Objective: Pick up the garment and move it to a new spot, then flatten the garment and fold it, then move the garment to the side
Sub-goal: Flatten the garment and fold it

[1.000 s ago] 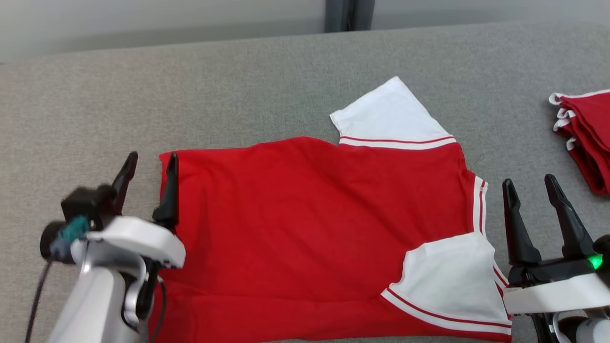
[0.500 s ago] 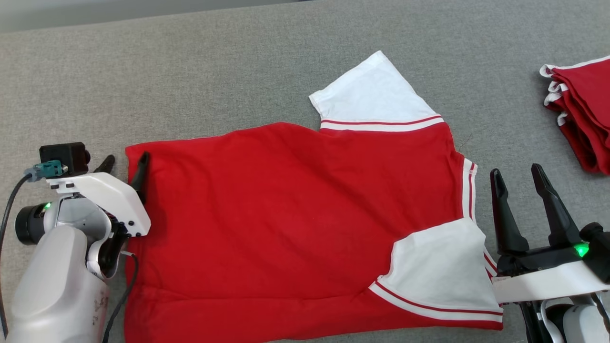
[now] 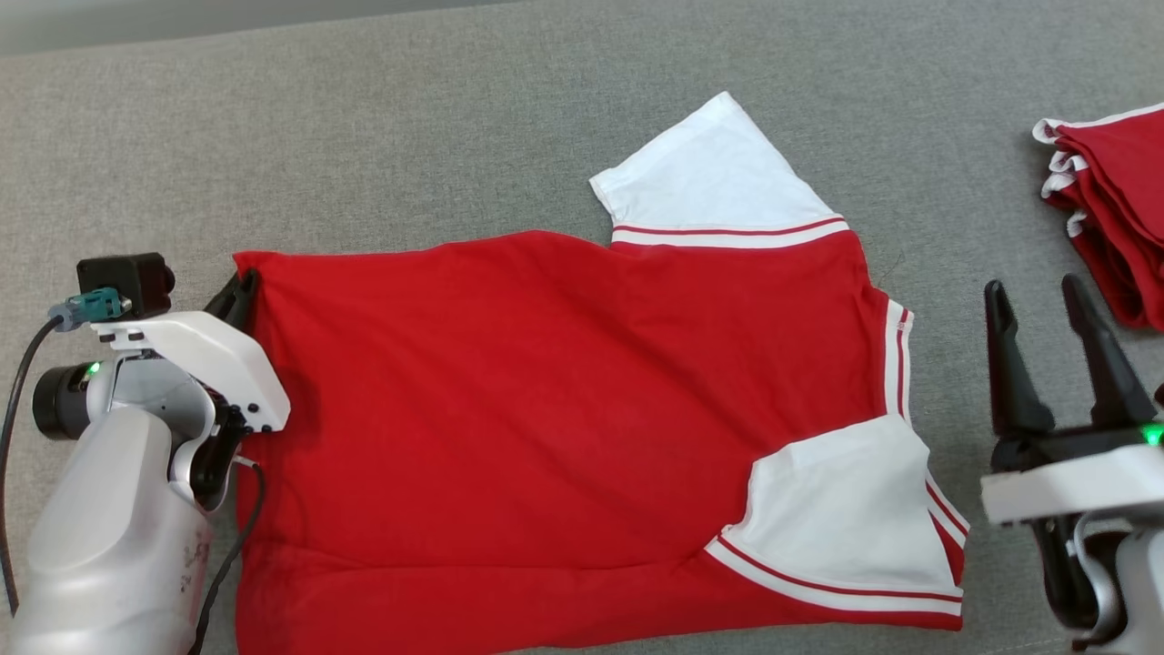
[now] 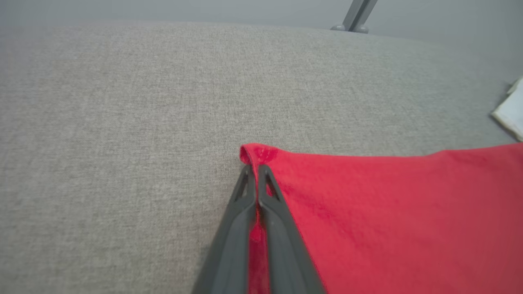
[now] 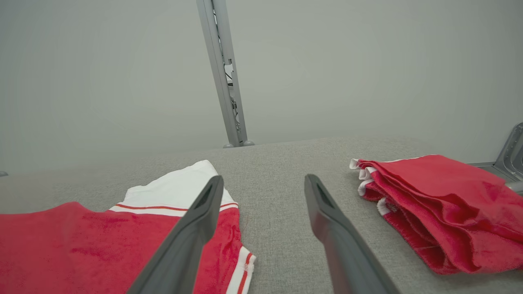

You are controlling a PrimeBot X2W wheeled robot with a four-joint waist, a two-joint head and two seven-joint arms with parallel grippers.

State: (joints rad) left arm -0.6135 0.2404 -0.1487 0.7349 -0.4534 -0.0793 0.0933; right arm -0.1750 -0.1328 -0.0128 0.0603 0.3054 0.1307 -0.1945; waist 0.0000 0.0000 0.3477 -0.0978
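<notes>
Red garment [image 3: 564,409], white striped sleeves, spread nearly flat

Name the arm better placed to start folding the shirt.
Left: the left end effector is shut on a corner of the shirt; the right end effector stands open beside it, holding nothing.

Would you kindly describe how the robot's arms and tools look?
The left tool and right tool each have two long dark fingers on white plates; forearms are pale grey, with green lights. The left wrist carries a black camera, teal connector and black cable.
</notes>
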